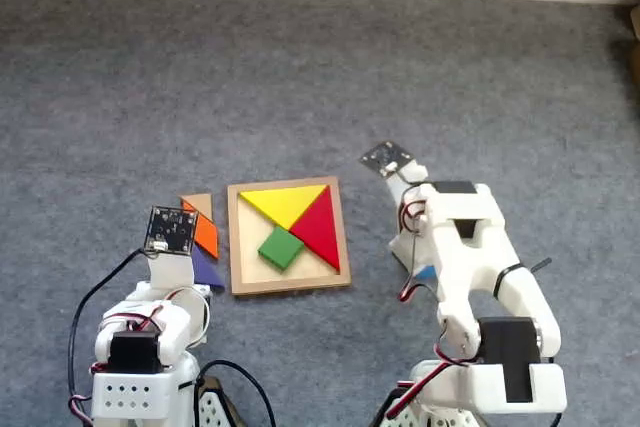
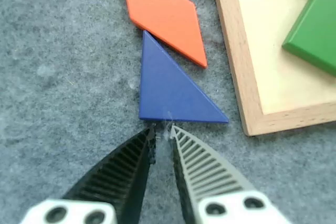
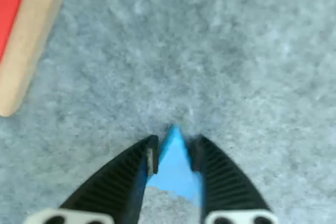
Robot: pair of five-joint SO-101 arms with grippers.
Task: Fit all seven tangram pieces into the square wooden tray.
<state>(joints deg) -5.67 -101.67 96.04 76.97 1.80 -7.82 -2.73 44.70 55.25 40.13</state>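
Tray (image 1: 288,287), high view: it lies between the two arms and holds a yellow triangle (image 1: 283,204), a red triangle (image 1: 320,229) and a green square (image 1: 281,248). Bare tray floor shows beside the square, on the side toward the left arm (image 1: 150,332). An orange parallelogram (image 1: 205,234), a dark blue triangle (image 1: 208,269) and a plain wooden triangle (image 1: 199,204) lie on the grey carpet (image 1: 120,97) just outside that tray edge, ahead of the left arm.

Left wrist view: the left pincer (image 2: 161,132) is narrow, nearly closed on nothing, with its tips at the dark blue triangle's straight edge. The orange parallelogram lies just beyond the triangle's far corner. The tray rim runs off to one side, apart from the triangle.

Right wrist view: the right pincer (image 3: 172,144) grips a light blue piece (image 3: 176,169), whose point projects past the tips over open carpet. The tray corner lies ahead and to the side, well apart.
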